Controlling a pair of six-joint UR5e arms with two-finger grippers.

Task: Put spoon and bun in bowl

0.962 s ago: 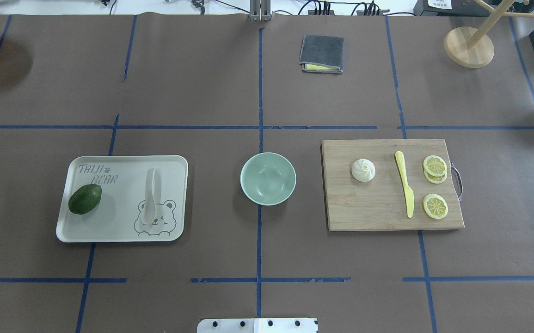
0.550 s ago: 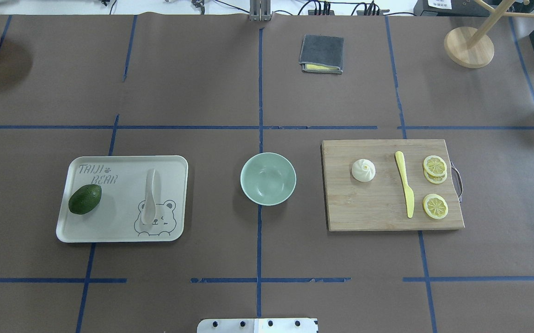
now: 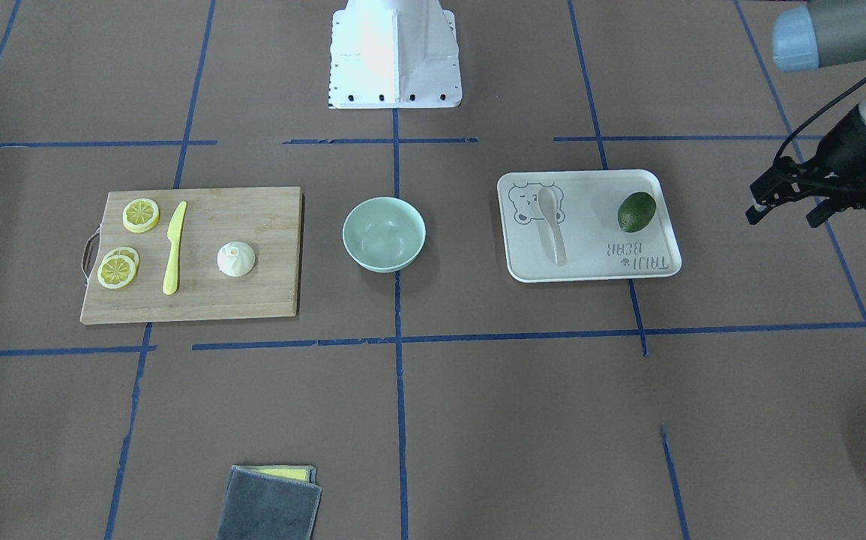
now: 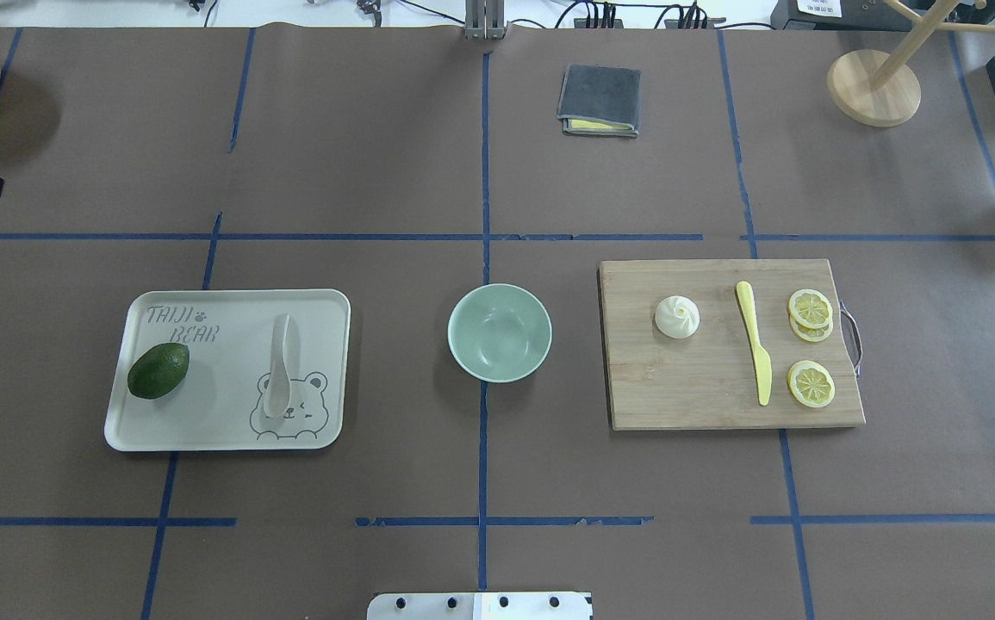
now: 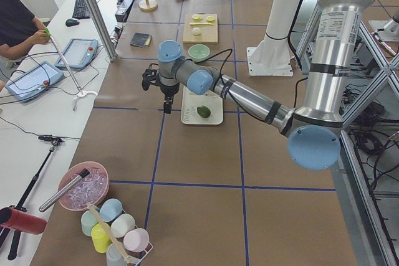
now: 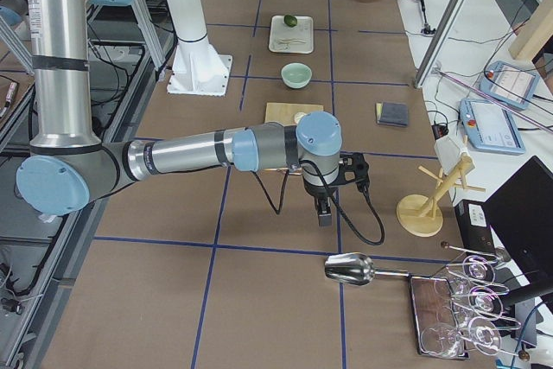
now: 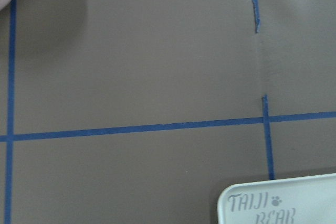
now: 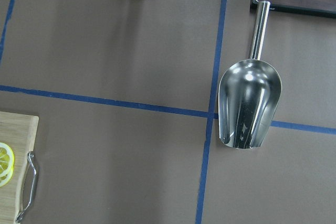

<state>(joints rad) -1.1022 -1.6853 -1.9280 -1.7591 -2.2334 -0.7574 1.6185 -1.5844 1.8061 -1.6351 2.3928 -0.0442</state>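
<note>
Wood board point(image 4: 687, 396): bun point(image 4: 677, 317) | tray point(image 4: 221, 426): spoon point(image 4: 280, 379), avocado point(image 4: 158, 371) | bowl point(image 4: 475, 357) between | left jaws spread, right jaws spread

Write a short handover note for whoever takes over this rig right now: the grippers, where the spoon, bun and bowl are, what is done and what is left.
The left gripper is empty with its fingers apart, above bare table outside the tray.
The right gripper hangs beyond the cutting board; it is open.
The spoon lies on the tray beside an avocado. The bun sits on the cutting board. The bowl stands between them, empty.
Done: nothing. Left: put the spoon and bun into the bowl.
</note>
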